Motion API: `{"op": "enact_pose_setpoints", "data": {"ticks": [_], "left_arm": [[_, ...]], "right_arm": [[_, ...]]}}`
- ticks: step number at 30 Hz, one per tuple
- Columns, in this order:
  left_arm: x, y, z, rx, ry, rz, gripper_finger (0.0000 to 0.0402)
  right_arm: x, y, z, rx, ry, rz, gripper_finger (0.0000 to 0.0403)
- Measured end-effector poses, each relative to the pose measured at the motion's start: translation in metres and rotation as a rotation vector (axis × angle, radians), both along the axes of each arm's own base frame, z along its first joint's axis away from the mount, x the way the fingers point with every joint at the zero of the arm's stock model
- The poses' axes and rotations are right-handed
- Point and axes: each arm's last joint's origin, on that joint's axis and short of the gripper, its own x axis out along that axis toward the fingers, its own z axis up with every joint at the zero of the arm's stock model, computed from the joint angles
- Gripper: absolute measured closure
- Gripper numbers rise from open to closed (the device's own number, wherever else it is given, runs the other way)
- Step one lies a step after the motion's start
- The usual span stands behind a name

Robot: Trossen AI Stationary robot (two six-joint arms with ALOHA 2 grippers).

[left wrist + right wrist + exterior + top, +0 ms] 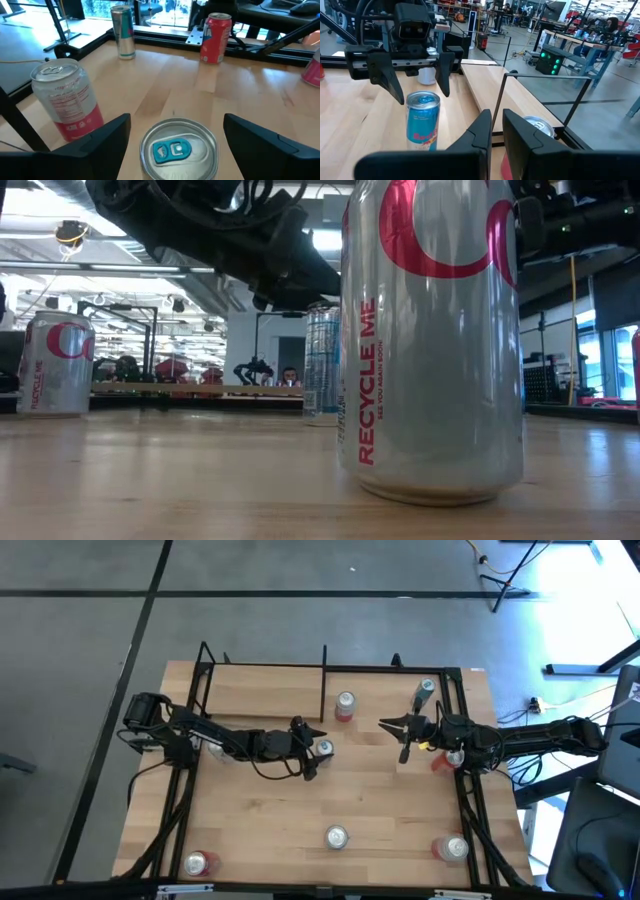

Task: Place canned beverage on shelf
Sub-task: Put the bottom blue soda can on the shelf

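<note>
The left gripper point(318, 752) is spread wide around the upright blue-tabbed can point(324, 748) at mid-table, near the shelf point(262, 690). The right gripper point(392, 726) is seen nearly pressed together, empty.

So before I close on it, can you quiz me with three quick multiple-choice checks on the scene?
1. Where does the silver can with the blue pull tab stand?
A. on the light-wood plank shelf
B. on the tabletop, mid-table
C. at the table's near edge

2. How many cans stand along the table's near edge?
A. one
B. two
C. three

3. How are the left gripper's fingers?
A. shut on the can
B. open, one on each side of the can
C. open over bare wood

Answers:
1 B: the high view shows it in front of the shelf, on the tabletop.
2 C: cans at left, middle and right.
3 B: the left wrist view shows gaps on both sides of the can.

The right gripper waits opposite, empty.
</note>
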Motion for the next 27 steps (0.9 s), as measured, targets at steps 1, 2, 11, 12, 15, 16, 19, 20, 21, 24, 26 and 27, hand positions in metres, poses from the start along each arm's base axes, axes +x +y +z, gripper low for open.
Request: {"op": "enact_pose_setpoints", "data": {"ticks": [1,2,11,12,15,16,19,20,21,24,26,27], "left_arm": [[0.0,0.0,0.0,0.0,0.0,0.0,0.0089],[0.0,0.0,0.0,0.0,0.0,0.001,0.0089],[-0.002,0.001,-0.009,0.005,0.07,0.023,0.0089],[-0.002,0.002,-0.009,0.01,0.074,0.036,0.0089],[-0.002,0.002,-0.009,0.02,0.078,0.06,0.0089],[-0.002,0.002,-0.009,0.017,0.077,0.055,0.0089],[-0.002,0.003,-0.01,0.004,0.091,0.009,0.0089],[-0.002,0.004,-0.011,0.002,0.102,-0.001,0.0089],[-0.003,0.005,-0.012,-0.001,0.111,-0.004,0.0089],[-0.003,0.008,-0.012,0.012,0.115,0.0,0.009],[-0.002,0.011,-0.011,0.016,0.114,-0.011,0.0092],[-0.002,0.013,-0.011,0.012,0.116,-0.023,0.0095]], "right_arm": [[0.0,0.0,0.0,0.0,0.0,0.0,0.0364],[0.0,0.0,0.0,0.0,0.0,0.0,0.0364],[0.0,0.0,0.0,0.0,-0.001,0.0,0.0364],[0.0,0.0,0.0,0.0,-0.001,0.0,0.0364],[0.0,0.0,0.0,0.0,-0.001,0.0,0.0364],[0.0,0.0,0.0,0.0,-0.001,0.0,0.0364],[0.0,0.0,0.0,0.0,-0.001,0.0,0.0364],[0.0,0.0,0.0,0.0,-0.001,0.0,0.0364],[0.0,0.0,0.0,0.0,-0.001,0.0,0.0364],[0.0,0.0,0.0,0.0,-0.001,0.0,0.0364],[0.0,0.0,0.0,0.0,-0.001,0.0,0.0364],[0.0,0.0,0.0,0.0,-0.001,0.0,0.0364]]}}
